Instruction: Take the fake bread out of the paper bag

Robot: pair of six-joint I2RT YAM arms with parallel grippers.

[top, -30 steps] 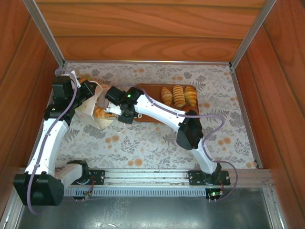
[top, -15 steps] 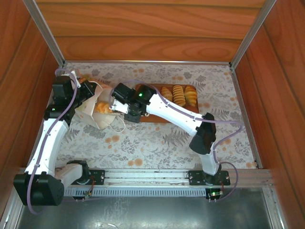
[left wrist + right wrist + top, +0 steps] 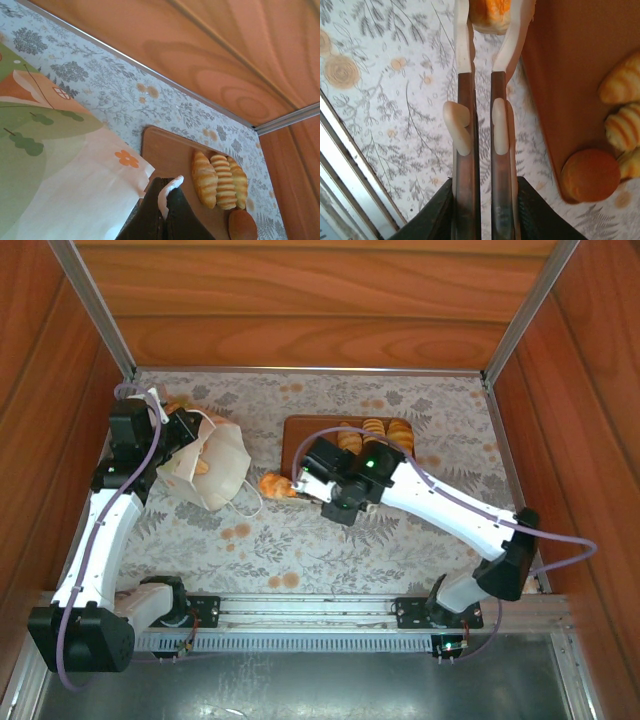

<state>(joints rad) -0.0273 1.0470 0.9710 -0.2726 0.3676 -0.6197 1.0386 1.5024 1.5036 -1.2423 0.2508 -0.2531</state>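
The white paper bag [image 3: 215, 468] with green-orange print lies on its side at the left, mouth toward the tray. My left gripper [image 3: 188, 443] is shut on the bag's white cord handle. An orange-brown piece [image 3: 203, 466] shows inside the bag mouth. My right gripper [image 3: 284, 486] is shut on a golden piece of fake bread [image 3: 270, 484], held just outside the bag by the tray's near left corner; in the right wrist view this bread [image 3: 490, 12] sits between the fingertips. Three ridged rolls [image 3: 222, 180] and a round bun [image 3: 590, 175] lie on the brown tray [image 3: 165, 155].
The flat brown tray [image 3: 300, 430] sits mid-table, behind the right arm. Wooden walls close in the back and both sides. A floral cloth [image 3: 300, 550] covers the table. A metal rail [image 3: 300, 615] runs along the near edge.
My right gripper has drawn back out of the bag mouth with the bread and moved right, toward the tray's near corner. The left arm and bag have stayed put.
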